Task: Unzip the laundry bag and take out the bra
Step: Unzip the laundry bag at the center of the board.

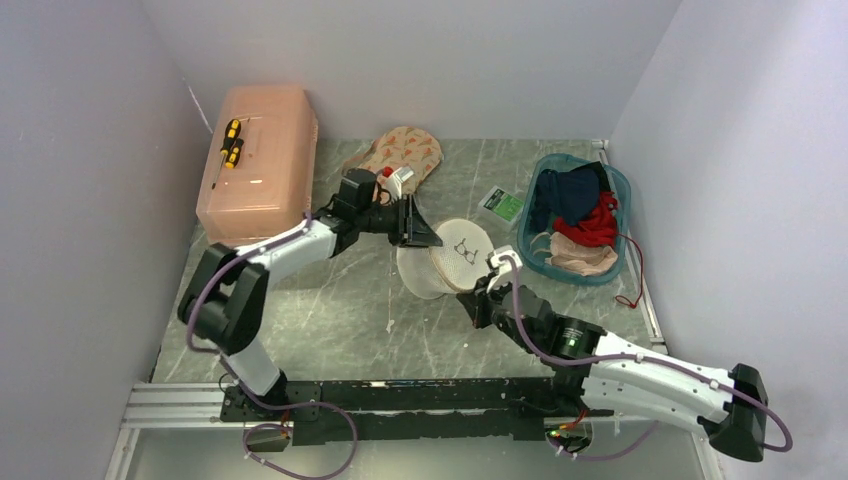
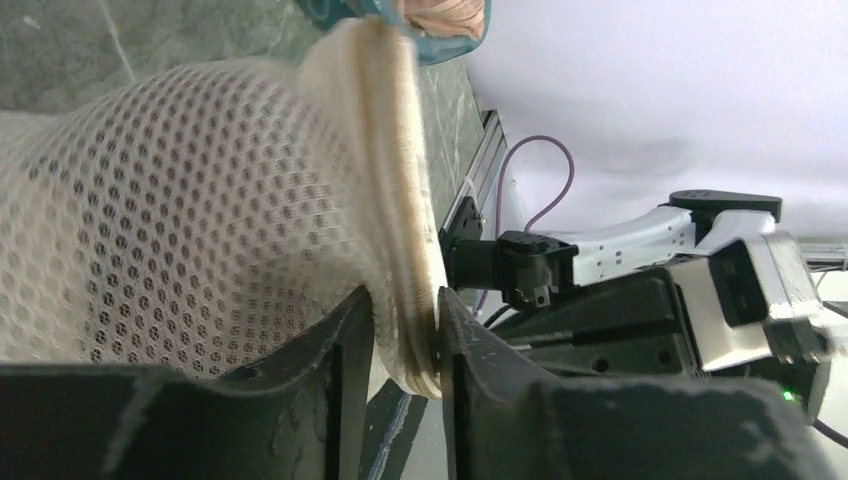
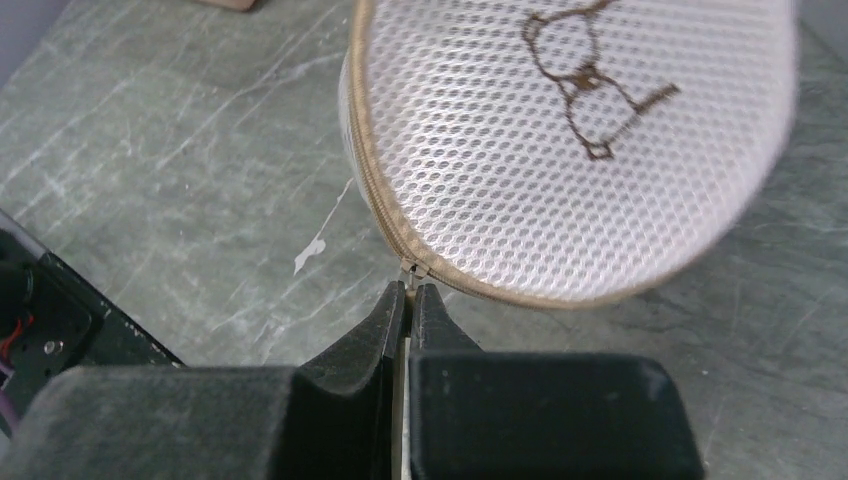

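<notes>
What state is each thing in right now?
laundry bag, on its side, zip looks closed.
right gripper, shut on the zipper pull.
left gripper, astride the bag's rim; grip unclear.
pink box, lid closed.
teal basket, holding clothes.

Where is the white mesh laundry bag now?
In the top view, the white mesh drum-shaped laundry bag is mid-table, between the left gripper and right gripper.
</notes>
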`<state>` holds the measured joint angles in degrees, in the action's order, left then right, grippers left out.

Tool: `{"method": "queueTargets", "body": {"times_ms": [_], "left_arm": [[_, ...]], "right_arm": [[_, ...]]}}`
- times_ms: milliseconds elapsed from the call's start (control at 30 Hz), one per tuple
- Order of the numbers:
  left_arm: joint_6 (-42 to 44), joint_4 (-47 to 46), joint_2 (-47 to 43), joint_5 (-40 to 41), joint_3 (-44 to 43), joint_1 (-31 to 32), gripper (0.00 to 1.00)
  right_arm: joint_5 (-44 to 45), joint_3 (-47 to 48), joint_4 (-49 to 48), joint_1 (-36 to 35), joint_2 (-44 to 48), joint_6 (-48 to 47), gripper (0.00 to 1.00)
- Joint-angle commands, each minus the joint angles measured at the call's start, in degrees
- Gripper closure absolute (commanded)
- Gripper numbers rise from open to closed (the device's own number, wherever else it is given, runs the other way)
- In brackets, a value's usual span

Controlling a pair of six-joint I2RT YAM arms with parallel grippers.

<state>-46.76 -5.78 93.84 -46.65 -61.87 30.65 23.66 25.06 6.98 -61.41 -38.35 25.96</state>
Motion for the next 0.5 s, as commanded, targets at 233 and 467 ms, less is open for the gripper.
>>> {"method": "queueTargets", "body": {"times_ms": [233,467], "left_arm": [[-3.9,-8.3,-2.5,3.8,7.7,-3.6,0.23],[-4.8,18.1,-22.3,19.6,9.4,-3.5,0.11]], "right_arm": [[3.1,1.1,-5.7,-1.8,-8.1,4.6,1.0],[4.7,3.1,-5.8,-1.7,-11.1,5.0,1.0]]}}
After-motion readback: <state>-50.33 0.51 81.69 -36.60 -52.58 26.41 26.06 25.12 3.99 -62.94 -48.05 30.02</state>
